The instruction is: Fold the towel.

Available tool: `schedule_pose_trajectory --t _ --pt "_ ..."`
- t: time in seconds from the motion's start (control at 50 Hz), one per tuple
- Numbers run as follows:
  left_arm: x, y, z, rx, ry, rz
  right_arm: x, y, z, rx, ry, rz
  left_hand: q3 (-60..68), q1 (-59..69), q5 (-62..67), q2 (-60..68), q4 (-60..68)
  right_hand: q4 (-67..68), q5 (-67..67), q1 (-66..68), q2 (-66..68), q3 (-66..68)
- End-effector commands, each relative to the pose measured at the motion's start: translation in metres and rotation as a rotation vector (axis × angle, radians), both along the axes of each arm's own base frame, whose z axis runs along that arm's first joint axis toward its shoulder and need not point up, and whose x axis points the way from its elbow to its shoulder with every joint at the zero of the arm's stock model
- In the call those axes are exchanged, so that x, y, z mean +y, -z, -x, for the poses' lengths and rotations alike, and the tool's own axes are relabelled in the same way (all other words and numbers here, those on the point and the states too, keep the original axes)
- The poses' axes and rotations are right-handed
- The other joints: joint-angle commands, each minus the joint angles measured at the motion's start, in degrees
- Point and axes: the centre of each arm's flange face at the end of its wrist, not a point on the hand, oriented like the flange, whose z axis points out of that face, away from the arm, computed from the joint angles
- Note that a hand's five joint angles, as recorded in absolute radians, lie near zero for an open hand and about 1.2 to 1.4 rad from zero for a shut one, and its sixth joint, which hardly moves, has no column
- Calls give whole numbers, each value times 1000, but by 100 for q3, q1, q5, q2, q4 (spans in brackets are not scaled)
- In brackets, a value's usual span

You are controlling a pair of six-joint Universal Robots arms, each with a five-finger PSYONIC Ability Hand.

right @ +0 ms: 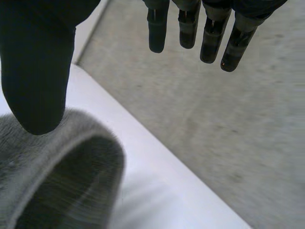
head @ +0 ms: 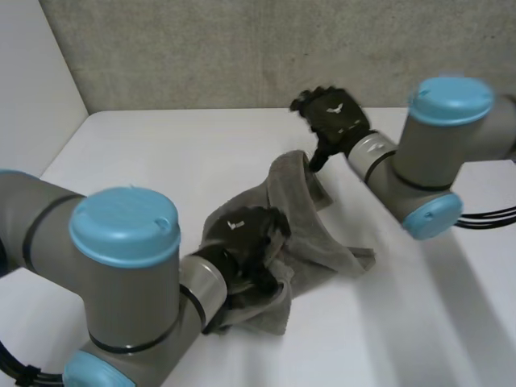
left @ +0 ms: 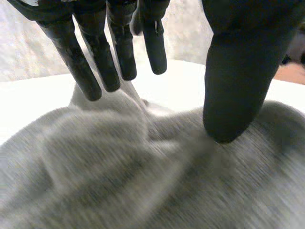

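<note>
**Limp towel bunched between two open hands**

Nearest, the left hand [head: 246, 238] moves just over the near part of the grey towel [head: 318, 230], with its fingers straight and spread and its thumb close to the cloth. The towel lies crumpled mid-desk [head: 161, 153]. It looks light, soft and floppy, so it is best pinched at an edge or corner. Farther off, the right hand [head: 334, 117] is wide open, thumb against the raised far edge. A small white mark [head: 236, 223] on each hand's back is unreadable.

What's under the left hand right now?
The bunched grey towel lies under the left hand, its thumb just over it. The table beneath is covered by the cloth.
</note>
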Motion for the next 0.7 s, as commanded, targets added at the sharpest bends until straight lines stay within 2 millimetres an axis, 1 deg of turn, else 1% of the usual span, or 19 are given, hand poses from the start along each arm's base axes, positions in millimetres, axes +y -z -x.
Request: schedule_pose_trajectory --t 0.02,0.04,0.08,0.1,0.12,0.14,0.16,0.18,0.2,0.24,0.26,0.3,0.34,0.42,0.46,0.48,0.52,0.58,0.7 --pt "-28 -35 -28 60 -117 79 28 -37 43 -18 125 -28 -479 -412 -500 -476 -470 -341 -410 -424 -349 -230" --pt "-28 -35 -28 60 -117 79 28 -37 43 -19 125 -29 -479 -412 -500 -476 -470 -341 -410 -424 -349 -230" --pt "-37 -40 -42 58 -156 90 44 -32 54 -31 139 -102 -479 -412 -500 -476 -470 -341 -410 -424 -349 -230" --pt "-37 -40 -42 58 -156 91 45 -32 54 -31 139 -103 -479 -412 -500 -476 -470 -341 -410 -424 -349 -230" --pt "-41 -40 -49 49 -178 92 54 -28 58 -45 139 -151 -479 -412 -500 -476 -470 -341 -410 -424 -349 -230" --pt "-41 -40 -49 48 -178 92 54 -28 58 -45 139 -151 -479 -412 -500 -476 -470 -341 -410 -424 -349 -230" --pt "-43 -39 -55 34 -188 95 61 -23 61 -62 144 -198 -479 -412 -500 -476 -470 -341 -410 -424 -349 -230" --pt "-43 -37 -58 8 -184 100 69 -19 64 -85 146 -244 -446 -379 -467 -442 -436 -341 -410 -424 -349 -230" --pt "-43 -37 -58 7 -183 100 69 -19 64 -85 146 -244 -446 -378 -467 -442 -436 -341 -410 -424 -349 -230" --pt "-44 -30 -65 -57 -157 112 82 -16 69 -143 149 -319 -429 -362 -450 -425 -419 -341 -410 -424 -349 -230" --pt "-44 -30 -65 -57 -157 112 82 -16 69 -143 149 -319 -429 -362 -450 -425 -419 -341 -410 -424 -349 -230" --pt "-48 -23 -73 -118 -134 121 94 -10 72 -180 137 -385 -412 -345 -433 -409 -403 -341 -410 -424 -349 -230" --pt "-50 -20 -77 -141 -124 120 98 -6 72 -189 130 -414 -395 -328 -416 -392 -386 -341 -410 -424 -349 -230" --pt "-49 -10 -80 -172 -84 90 109 -2 74 -204 116 -453 -395 -328 -416 -392 -386 -341 -410 -424 -349 -230" --pt "-46 0 -80 -175 -42 42 117 7 77 -194 120 -495 -345 -278 -366 -341 -335 -341 -410 -424 -349 -230" --pt "-46 0 -80 -175 -41 42 117 8 77 -194 120 -495 -345 -277 -366 -341 -335 -341 -410 -424 -349 -230" --pt "-42 9 -78 -172 2 6 125 19 81 -175 127 -533 -328 -261 -349 -324 -319 -341 -410 -424 -349 -230" --pt "-39 12 -77 -168 21 -6 127 23 82 -171 127 -549 -277 -210 -298 -274 -268 -341 -410 -424 -349 -230" --pt "-38 25 -73 -165 64 -44 135 32 84 -145 126 -573 8 76 -12 12 18 -341 -410 -424 -349 -230"
